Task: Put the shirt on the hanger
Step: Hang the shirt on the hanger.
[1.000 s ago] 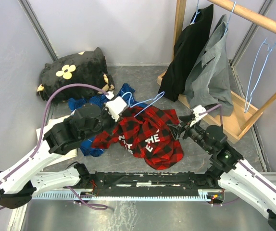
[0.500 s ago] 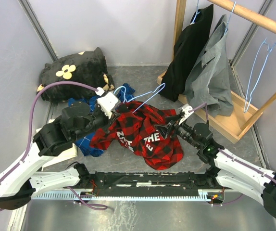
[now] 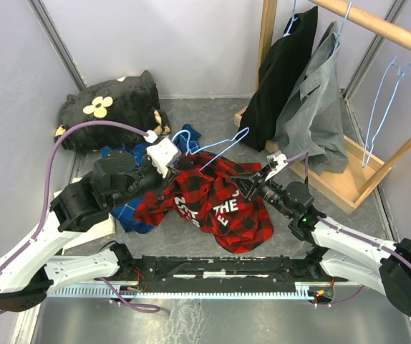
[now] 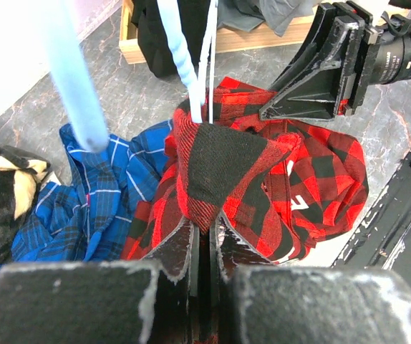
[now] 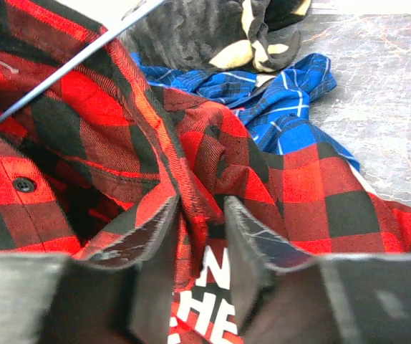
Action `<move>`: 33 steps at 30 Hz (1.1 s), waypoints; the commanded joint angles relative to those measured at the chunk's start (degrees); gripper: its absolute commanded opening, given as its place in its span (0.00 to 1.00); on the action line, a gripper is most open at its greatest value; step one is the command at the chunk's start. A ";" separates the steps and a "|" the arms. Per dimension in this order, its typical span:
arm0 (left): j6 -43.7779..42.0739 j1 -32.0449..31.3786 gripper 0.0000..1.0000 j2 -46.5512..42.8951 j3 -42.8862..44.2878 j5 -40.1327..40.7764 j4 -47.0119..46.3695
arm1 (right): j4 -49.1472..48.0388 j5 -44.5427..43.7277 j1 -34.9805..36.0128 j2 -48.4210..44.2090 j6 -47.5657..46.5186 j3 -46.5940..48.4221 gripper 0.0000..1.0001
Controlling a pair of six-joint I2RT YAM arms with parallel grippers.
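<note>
Left gripper (image 4: pixel 205 229) is clamped on the shirt (image 4: pixel 313 172), heaped mid-table, where the hanger (image 4: pixel 181 61) wire enters it. Right gripper (image 5: pixel 202 215) straddles a fold; pinch unconfirmed. Seat your right grip, then draw the shoulder gently over the wire.

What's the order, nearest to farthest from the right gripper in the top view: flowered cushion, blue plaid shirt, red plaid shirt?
1. The red plaid shirt, under the right gripper, a fold between its jaws.
2. The blue plaid shirt, farther left.
3. The flowered cushion, back left corner.

Grey marbled floor (image 3: pixel 213 118), pale walls (image 3: pixel 191 43), wooden rack (image 3: pixel 377 25)
</note>
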State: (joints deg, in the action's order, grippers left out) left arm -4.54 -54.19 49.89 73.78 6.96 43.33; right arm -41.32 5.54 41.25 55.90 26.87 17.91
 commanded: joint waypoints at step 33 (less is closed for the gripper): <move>3.21 -0.20 0.03 -12.02 -0.97 1.63 2.81 | 50.87 -21.21 -9.75 13.01 -18.86 51.12 0.00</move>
State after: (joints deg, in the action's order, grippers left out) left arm -2.72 -54.24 40.23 71.81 7.46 47.11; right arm 3.64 -1.37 35.20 69.17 20.10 64.55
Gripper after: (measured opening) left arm 0.069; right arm 0.015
